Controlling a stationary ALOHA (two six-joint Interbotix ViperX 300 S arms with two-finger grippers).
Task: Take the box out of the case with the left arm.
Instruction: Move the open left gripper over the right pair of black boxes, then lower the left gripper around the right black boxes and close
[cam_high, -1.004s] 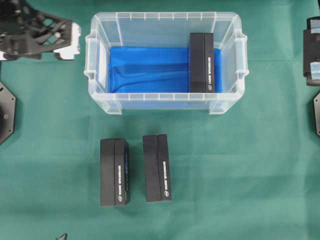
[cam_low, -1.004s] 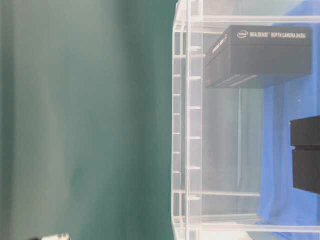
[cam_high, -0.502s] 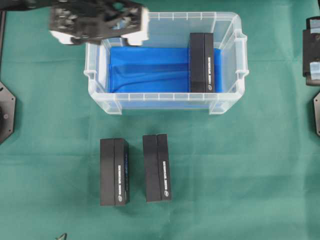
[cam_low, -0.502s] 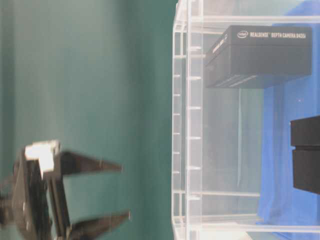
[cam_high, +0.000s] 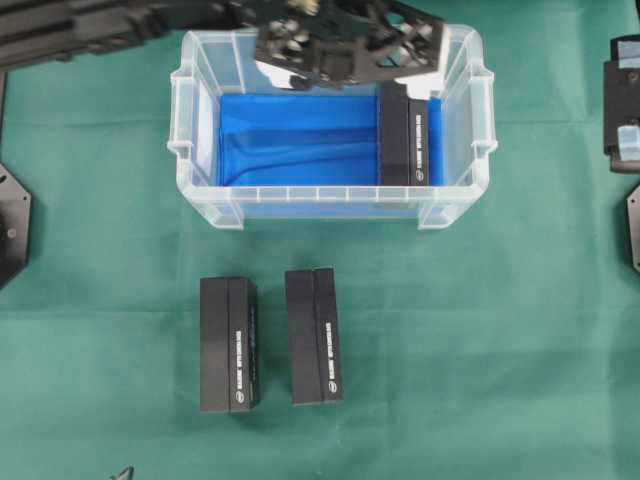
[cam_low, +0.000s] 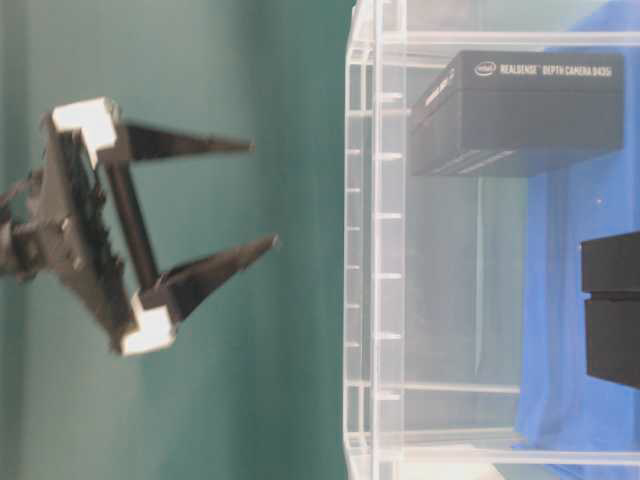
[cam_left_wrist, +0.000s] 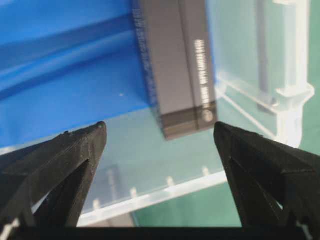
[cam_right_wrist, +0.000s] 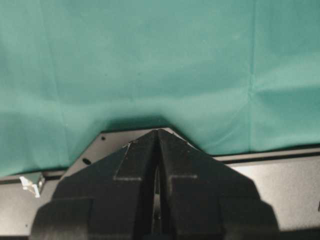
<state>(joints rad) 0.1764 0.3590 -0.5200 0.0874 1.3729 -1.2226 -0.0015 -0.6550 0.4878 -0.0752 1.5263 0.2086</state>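
Found the left tool (cam_low: 262, 193) spread wide and holding nothing, fingers aimed down toward the case (cam_high: 320, 193), clear of its rim in the table-level view. Seen from overhead, hung over the back part of the case, covering the far end of the box (cam_high: 403, 130).

Located the box inside the case, set on its narrow long side at the right end of the blue lining (cam_high: 290, 140), lengthwise from back wall to front wall. Judged this placing to leave the two broad flanks free for a pinch from above, provided the finger line crosses the short width of the box. Read the spread of the fingers in the left wrist view as wider than the box, so judged the opening sufficient.

Checked the room around the box. Left flank: open lining, ample space for a finger. Right flank: only a narrow gap to the right wall of the case, judged the tight spot on descent. Near end: close to the front wall. Top: unobstructed, with a straight lift over the rim judged the cleanest way out.

Noted two similar boxes (cam_high: 228, 344) (cam_high: 314, 335) lying side by side on the green tabletop (cam_high: 480, 350) in front of the case, well apart from it, with free cloth to their right.

Found the right tool (cam_right_wrist: 157, 135) pressed together, holding nothing, parked at the right edge of the tabletop
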